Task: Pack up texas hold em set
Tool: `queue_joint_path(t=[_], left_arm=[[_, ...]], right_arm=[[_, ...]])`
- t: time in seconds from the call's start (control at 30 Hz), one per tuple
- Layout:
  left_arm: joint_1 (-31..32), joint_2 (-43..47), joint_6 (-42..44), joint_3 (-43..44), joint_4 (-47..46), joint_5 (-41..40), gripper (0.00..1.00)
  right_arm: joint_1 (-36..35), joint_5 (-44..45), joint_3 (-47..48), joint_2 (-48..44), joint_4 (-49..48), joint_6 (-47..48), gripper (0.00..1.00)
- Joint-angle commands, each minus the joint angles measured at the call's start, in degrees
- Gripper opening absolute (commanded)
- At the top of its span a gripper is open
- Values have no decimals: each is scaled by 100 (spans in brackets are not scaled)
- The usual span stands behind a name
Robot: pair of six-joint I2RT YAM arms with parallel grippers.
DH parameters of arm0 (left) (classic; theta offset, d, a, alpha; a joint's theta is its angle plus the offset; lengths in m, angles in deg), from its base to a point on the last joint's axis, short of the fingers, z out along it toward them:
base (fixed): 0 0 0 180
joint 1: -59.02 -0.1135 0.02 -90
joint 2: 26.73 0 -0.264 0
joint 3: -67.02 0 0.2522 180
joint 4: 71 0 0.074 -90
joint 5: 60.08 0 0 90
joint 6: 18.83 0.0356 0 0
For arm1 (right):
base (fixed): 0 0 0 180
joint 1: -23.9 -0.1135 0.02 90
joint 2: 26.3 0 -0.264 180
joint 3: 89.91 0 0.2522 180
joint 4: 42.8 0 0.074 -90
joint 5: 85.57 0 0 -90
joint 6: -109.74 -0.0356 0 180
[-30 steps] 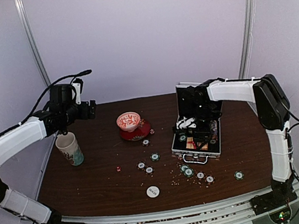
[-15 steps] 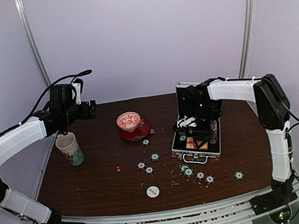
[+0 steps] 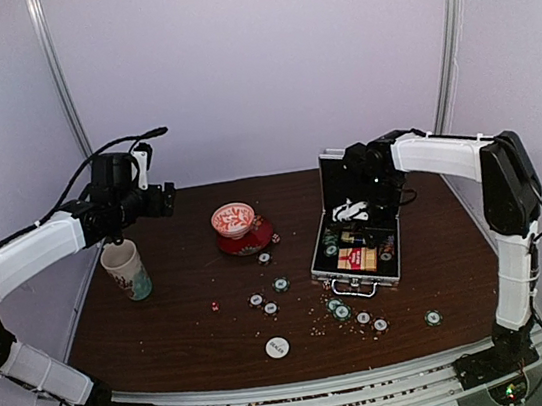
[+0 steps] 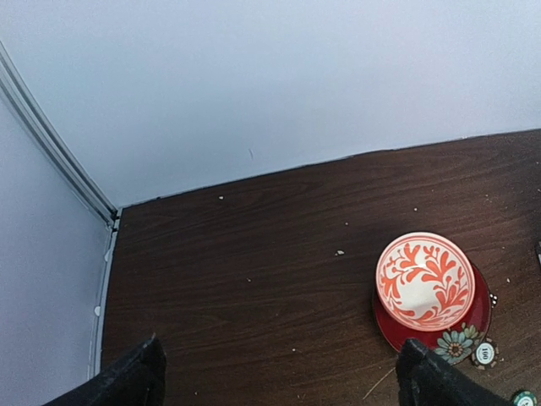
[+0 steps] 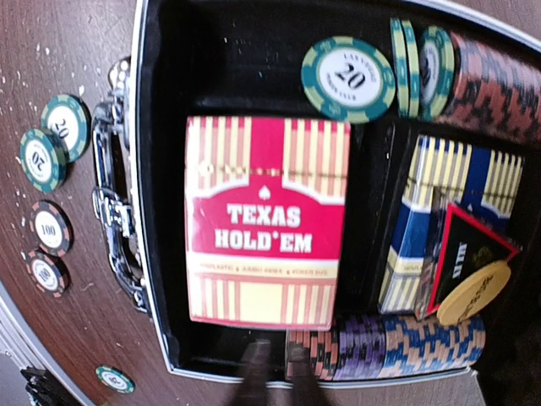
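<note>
The silver case lies open on the right of the table, its lid upright. Inside it lie the red-yellow card box, a blue card box, a green chip and rows of chips on edge. My right gripper hangs above the case, shut and empty. Green-white chips lie scattered in front of the case, with a white disc and a tiny red die. My left gripper is open, raised at the back left.
A red-white bowl on a red saucer stands mid-table, also under the left wrist. A patterned paper cup stands at the left. More chips lie by the case handle.
My right gripper has gone from open to shut and lifted back out of the case, uncovering the card box. The left arm has not moved.
</note>
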Motion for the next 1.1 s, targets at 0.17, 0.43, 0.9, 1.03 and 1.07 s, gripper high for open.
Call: queue_joint_path(t=[0.17, 0.43, 0.9, 1.03, 1.07], left_arm=[[-57, -5, 43, 98, -152, 26, 97], [-61, 4, 37, 101, -152, 46, 97], [-56, 22, 51, 101, -147, 73, 97], [-63, 29, 50, 101, -144, 65, 97], [-57, 30, 48, 101, -144, 64, 97]], right_arm=[[28, 248, -305, -5, 254, 11, 0], [6, 248, -368, 165, 84, -48, 0], [-128, -26, -268, 516, -182, -288, 0], [-159, -58, -4, 569, -41, -308, 0], [-162, -92, 132, 584, 22, -308, 0]])
